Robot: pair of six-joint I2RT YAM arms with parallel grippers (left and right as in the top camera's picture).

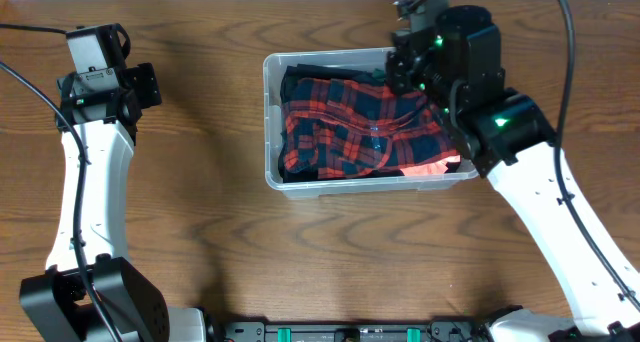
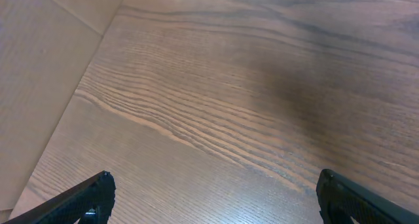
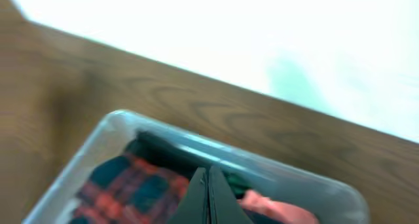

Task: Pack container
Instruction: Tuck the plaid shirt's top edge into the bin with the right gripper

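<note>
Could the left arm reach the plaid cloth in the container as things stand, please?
Probably yes: only bare table separates the left gripper from the open-topped container holding the plaid cloth.

Cloth (image 1: 350, 132) in the container (image 1: 270, 122) — left arm (image 1: 90, 172) well apart

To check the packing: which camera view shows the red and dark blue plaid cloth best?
Overhead: nearly all of the red and dark blue plaid cloth shows sharply inside the clear plastic tub. Right wrist shows only a blurred part behind the shut right gripper. Left wrist shows none of it.
</note>
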